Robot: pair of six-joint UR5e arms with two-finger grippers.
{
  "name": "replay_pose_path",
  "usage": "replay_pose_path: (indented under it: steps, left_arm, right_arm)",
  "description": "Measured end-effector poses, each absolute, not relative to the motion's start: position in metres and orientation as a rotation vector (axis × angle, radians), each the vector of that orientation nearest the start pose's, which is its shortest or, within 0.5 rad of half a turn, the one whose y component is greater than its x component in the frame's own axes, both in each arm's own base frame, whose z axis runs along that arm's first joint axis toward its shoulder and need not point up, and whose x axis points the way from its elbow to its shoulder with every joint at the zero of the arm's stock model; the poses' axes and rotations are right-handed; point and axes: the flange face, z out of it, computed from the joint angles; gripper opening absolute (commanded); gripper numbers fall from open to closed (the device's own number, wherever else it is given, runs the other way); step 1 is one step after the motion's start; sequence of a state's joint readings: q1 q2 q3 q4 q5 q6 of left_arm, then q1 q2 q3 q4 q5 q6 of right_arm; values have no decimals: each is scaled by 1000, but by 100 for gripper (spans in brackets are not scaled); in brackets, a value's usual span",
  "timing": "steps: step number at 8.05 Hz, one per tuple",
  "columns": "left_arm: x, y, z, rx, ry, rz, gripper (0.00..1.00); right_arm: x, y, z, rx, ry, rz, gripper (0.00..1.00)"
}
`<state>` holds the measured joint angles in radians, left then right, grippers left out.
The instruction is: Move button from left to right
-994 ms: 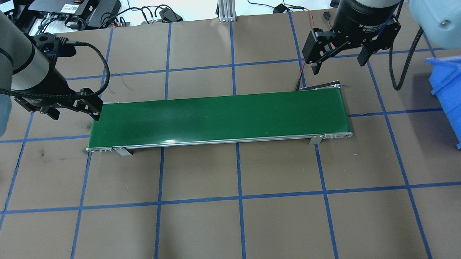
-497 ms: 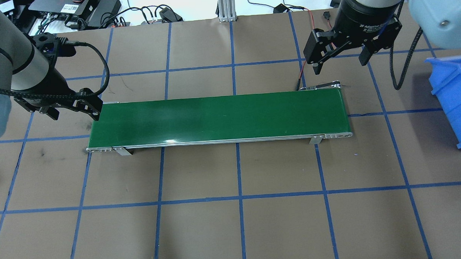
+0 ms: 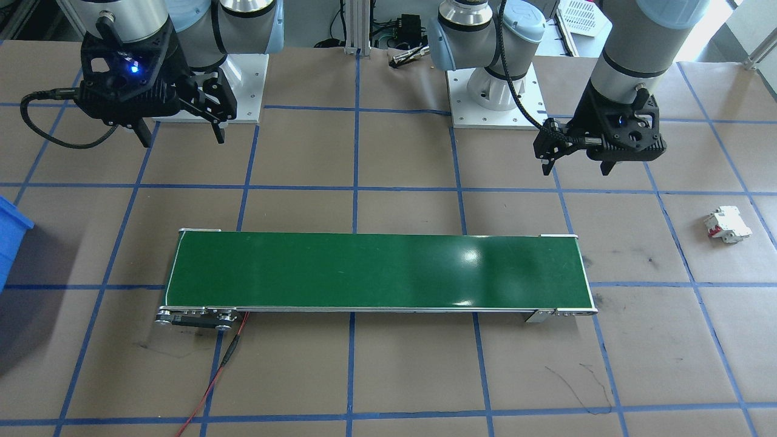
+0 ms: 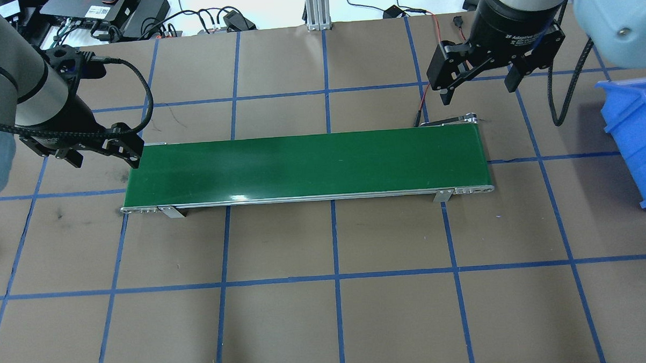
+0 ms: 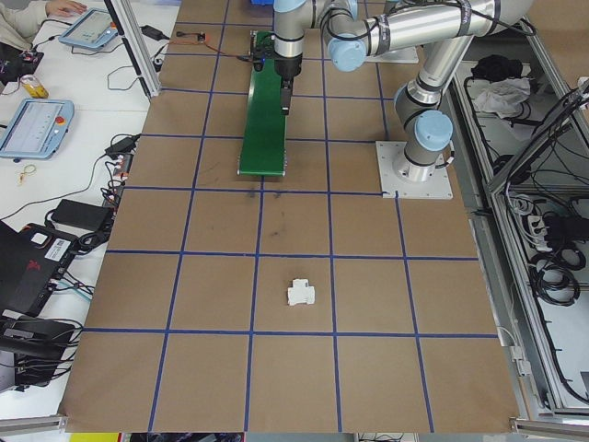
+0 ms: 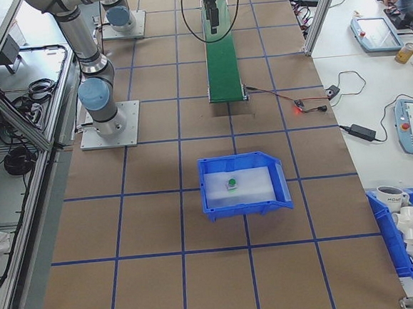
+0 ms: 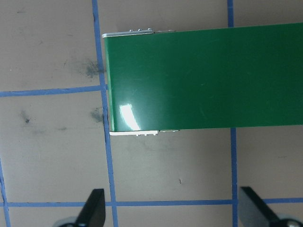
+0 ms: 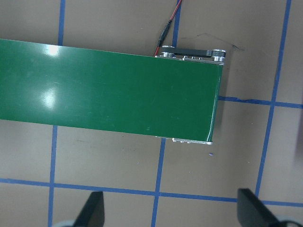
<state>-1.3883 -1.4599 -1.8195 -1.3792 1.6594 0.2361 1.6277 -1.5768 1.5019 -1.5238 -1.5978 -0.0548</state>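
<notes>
We see the button [image 6: 232, 183] standing upright in the blue bin [image 6: 246, 205], green cap up, on the bin's pale floor. The brown surface [image 4: 327, 310] is gridded with blue tape and carries a green conveyor belt [image 4: 306, 166]. Our left tool [image 4: 99, 157] hangs over the belt's left end, fingers apart and empty; our right tool [image 4: 478, 84] hangs near the right end, likewise apart. A white breaker [image 3: 727, 224] lies well apart.

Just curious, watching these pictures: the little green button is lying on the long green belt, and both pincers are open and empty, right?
Not quite. The belt carries nothing. The button lies inside the blue bin, as the exterior right view shows. The rest holds: the left pincer and the right pincer are both open and empty.
</notes>
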Motion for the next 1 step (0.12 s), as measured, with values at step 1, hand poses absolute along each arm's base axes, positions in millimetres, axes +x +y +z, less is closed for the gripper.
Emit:
replay_pose_path:
  steps: [1]
  left_arm:
    - [-41, -462, 437, 78, 3043, -52, 100]
  right_arm:
    - [158, -483, 520, -177, 3164, -44, 100]
